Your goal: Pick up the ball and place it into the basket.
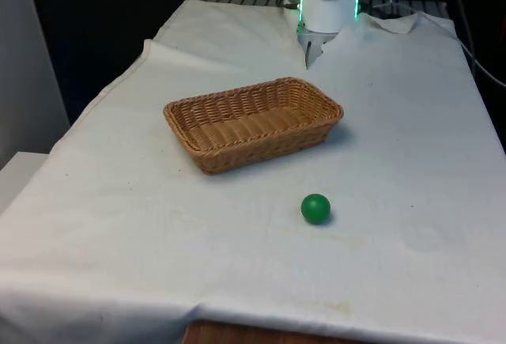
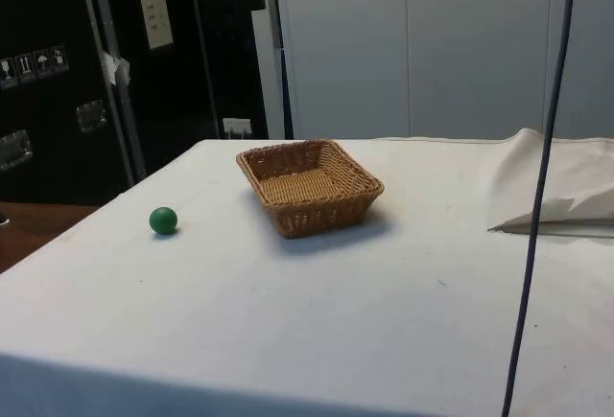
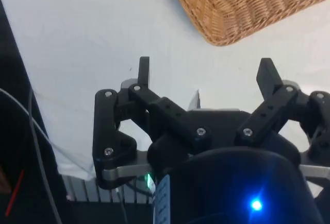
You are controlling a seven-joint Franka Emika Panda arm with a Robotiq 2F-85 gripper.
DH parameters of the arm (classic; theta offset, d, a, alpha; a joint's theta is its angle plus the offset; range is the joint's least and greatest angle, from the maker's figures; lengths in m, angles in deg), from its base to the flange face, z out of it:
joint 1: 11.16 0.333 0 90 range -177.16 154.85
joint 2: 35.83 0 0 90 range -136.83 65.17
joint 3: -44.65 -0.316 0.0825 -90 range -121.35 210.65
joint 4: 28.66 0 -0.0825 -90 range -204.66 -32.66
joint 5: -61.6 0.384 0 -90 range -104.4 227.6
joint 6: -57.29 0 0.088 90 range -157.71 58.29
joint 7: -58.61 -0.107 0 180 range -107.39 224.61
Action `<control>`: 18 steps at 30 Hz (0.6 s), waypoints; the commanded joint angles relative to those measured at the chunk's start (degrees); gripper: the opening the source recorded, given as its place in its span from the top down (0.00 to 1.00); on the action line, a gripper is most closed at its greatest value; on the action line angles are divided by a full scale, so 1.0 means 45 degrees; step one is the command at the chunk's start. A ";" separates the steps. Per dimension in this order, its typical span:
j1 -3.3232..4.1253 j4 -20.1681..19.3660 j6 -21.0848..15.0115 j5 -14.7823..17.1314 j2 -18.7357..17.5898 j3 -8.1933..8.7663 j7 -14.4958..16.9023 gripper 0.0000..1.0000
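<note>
On the front view's left lies only bare white cloth (image 1: 103, 202). Moving rightward, the wicker basket (image 1: 253, 122) sits near the middle of the table, its long axis slanting from the near left up toward the far right. It holds nothing yet. Further right and nearer the camera rests the green ball (image 1: 315, 209), alone on the cloth and well apart from the basket's near long wall. In the side view the same ball (image 2: 163, 220) lies off to the left of the basket (image 2: 309, 185), with open cloth between them.

My claw (image 3: 206, 74) hangs at the far end of the table, above the cloth behind the basket. Its two fingers (image 3: 144, 71) are spread wide with nothing between them, and a corner of the basket (image 3: 247, 2) shows just beyond their tips.

The relation that matters, as I judge it: the ball lies on the other side of the basket from me, toward the table's near edge and slightly to the front view's right. So I would have to reach out past the basket's right-hand end, come down over the ball, and then carry it back only a short way to drop it in. A round ball may roll if I nudge it.
</note>
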 commanded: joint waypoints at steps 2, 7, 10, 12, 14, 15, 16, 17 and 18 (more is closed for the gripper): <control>-0.0025 0.0204 -0.0280 0.0140 -0.0306 0.0000 0.0038 0.00; -0.0013 0.0357 -0.0891 0.0191 -0.0700 -0.0025 0.0025 0.00; -0.0013 0.0433 -0.1311 0.0216 -0.0968 -0.0076 0.0038 0.00; -0.0013 0.0484 -0.1579 0.0229 -0.1146 -0.0102 0.0051 0.00; -0.0013 0.0522 -0.1808 0.0229 -0.1286 -0.0127 0.0064 0.00; -0.0013 0.0535 -0.1923 0.0229 -0.1362 -0.0153 0.0076 0.00; -0.0013 0.0497 -0.1910 0.0115 -0.1337 -0.0140 0.0025 0.00; -0.0013 0.0535 -0.2063 0.0229 -0.1451 -0.0178 0.0089 0.00; -0.0013 0.0535 -0.2266 0.0242 -0.1592 -0.0229 0.0115 0.00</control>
